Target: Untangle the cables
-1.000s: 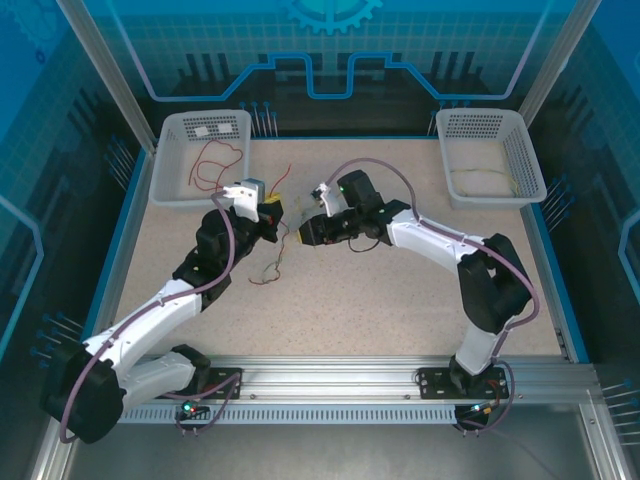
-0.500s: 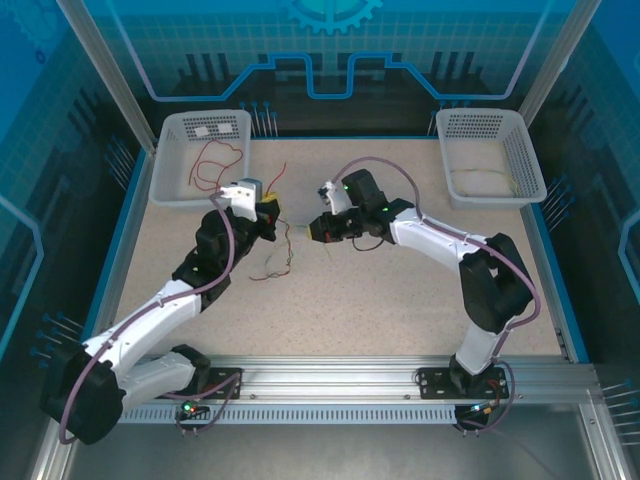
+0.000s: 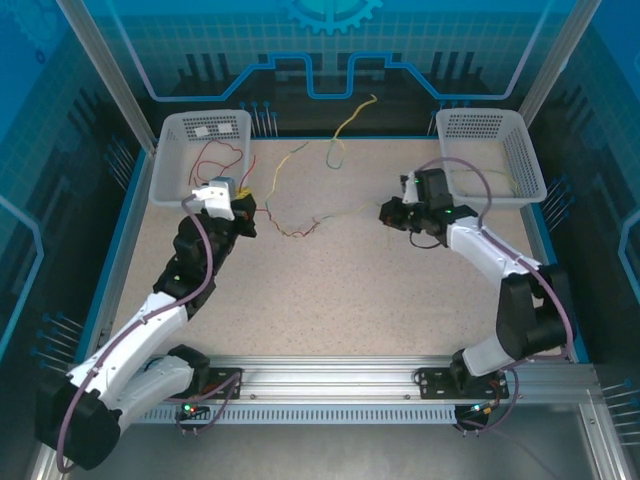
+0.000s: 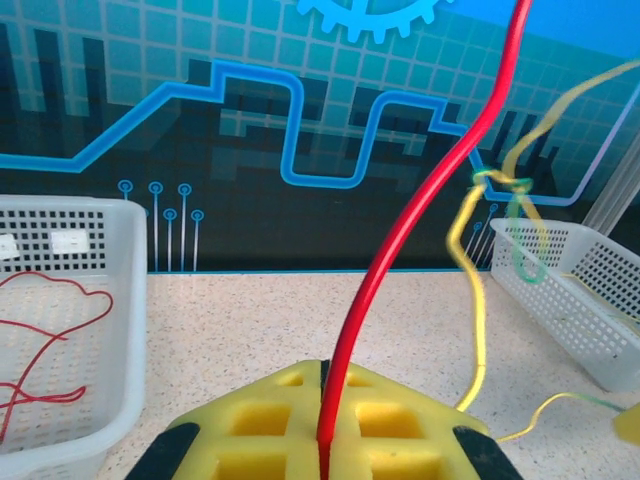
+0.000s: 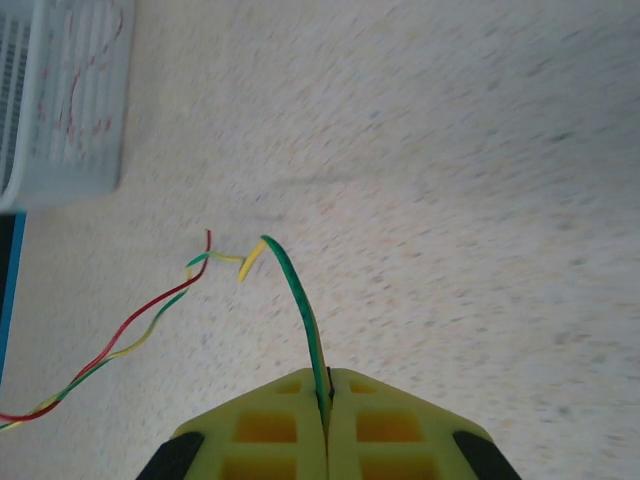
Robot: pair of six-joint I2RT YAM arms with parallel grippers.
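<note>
The cables, thin red, yellow and green wires, stretch in a tangled line across the table between my two grippers. My left gripper is shut on the red cable, which rises from between its yellow pads. A yellow cable and a green loop knot together beside it. My right gripper is shut on a green cable; red and yellow strands trail off to the left. One yellow cable arcs up at the back of the table.
A white basket at the back left holds a loose red wire. Another white basket at the back right holds thin yellow-green wires. The speckled table has blue raised edges and a patterned back wall.
The two grippers have pulled apart: the right one shut and swung right toward the right basket, the left one drew back left. The cables were drawn out and a yellow one flew up at the back.
</note>
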